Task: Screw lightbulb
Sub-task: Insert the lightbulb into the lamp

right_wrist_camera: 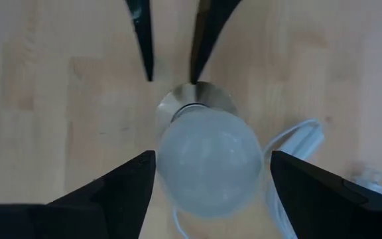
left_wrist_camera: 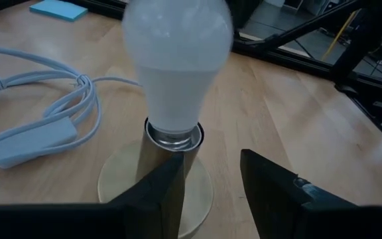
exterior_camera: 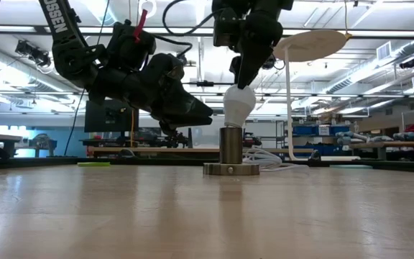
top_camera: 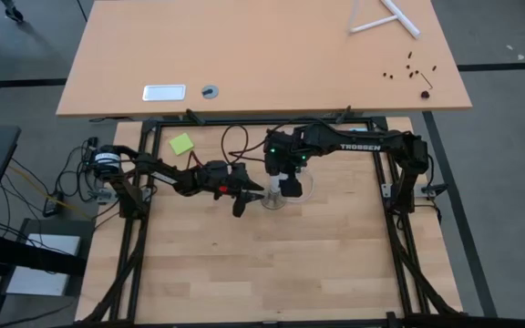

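Observation:
The white frosted lightbulb (exterior_camera: 238, 104) stands with its metal screw end (left_wrist_camera: 172, 136) in the socket's column (exterior_camera: 231, 147), leaning a little. The column rises from a round disc base (left_wrist_camera: 201, 196) that lies flat on the wooden table. My right gripper (right_wrist_camera: 211, 158) hangs over the bulb, pointing steeply down, open, with one finger on each side of the dome. My left gripper (left_wrist_camera: 211, 158) reaches in nearly level from the table's left, open. Its fingertips (right_wrist_camera: 149, 76) stop just short of the column, over the edge of the base. My right gripper has a finger (right_wrist_camera: 121, 186) beside each flank of the bulb's dome (right_wrist_camera: 171, 159), coming from above. Only thin gaps show, and I cannot tell whether either finger touches. My left gripper has one fingertip (left_wrist_camera: 168, 179) right in front of the column's top; whether it touches, I cannot tell.
A white cord with an inline switch (left_wrist_camera: 38, 129) lies coiled on the table behind the socket. A green sticky note (top_camera: 181, 144) lies near the far left corner. A black frame (top_camera: 386, 191) borders the table. Bare wood lies toward the near edge.

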Robot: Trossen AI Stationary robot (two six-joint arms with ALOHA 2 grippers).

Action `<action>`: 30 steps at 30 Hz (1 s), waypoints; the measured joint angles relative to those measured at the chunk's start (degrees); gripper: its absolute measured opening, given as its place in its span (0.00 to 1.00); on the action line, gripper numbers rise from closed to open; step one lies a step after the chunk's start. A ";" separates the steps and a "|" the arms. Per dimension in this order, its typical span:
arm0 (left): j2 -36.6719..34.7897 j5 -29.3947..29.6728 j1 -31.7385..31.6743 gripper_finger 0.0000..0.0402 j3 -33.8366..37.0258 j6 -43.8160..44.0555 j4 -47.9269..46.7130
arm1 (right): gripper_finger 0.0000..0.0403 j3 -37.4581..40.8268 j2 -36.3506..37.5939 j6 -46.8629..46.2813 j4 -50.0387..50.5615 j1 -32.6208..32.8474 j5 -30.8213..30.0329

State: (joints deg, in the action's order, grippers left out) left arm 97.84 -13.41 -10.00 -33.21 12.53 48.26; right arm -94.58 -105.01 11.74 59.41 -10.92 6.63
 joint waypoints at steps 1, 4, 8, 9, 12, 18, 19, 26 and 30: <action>0.00 0.00 0.00 0.38 0.00 0.08 0.18 | 0.76 -0.19 0.00 0.13 0.28 0.13 -0.65; 0.00 -0.02 0.00 0.38 0.00 0.12 1.51 | 0.77 -1.68 0.00 1.26 0.81 0.63 -1.26; 0.00 -0.02 -0.04 0.38 0.00 -0.12 3.10 | 0.75 -3.69 0.00 2.36 -0.87 1.43 -2.69; 0.00 -0.05 -0.13 0.38 0.00 -0.12 3.14 | 0.75 -4.22 0.00 2.66 -1.24 1.61 -3.09; 0.00 -0.06 -0.39 0.38 0.00 -0.01 3.09 | 0.72 -5.48 0.01 3.32 -1.81 1.98 -4.44; 0.00 -0.19 -0.39 0.38 0.00 0.24 2.30 | 0.67 -8.92 0.00 0.88 1.76 2.35 -6.84; 0.00 -0.20 -0.39 0.38 0.00 0.38 2.33 | 0.68 -9.37 0.00 0.68 2.75 2.46 -8.07; 0.00 -0.17 -0.39 0.38 0.00 1.42 2.50 | 0.81 -10.49 0.02 -2.92 8.15 2.42 -11.11; 0.00 -0.17 -0.39 0.38 0.00 1.19 2.53 | 0.88 -10.47 0.02 -3.63 9.90 1.40 -7.93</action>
State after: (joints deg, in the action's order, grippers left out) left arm 97.84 -13.58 -10.39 -33.21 13.72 50.79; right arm -105.06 -104.99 8.11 69.31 -9.52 -1.30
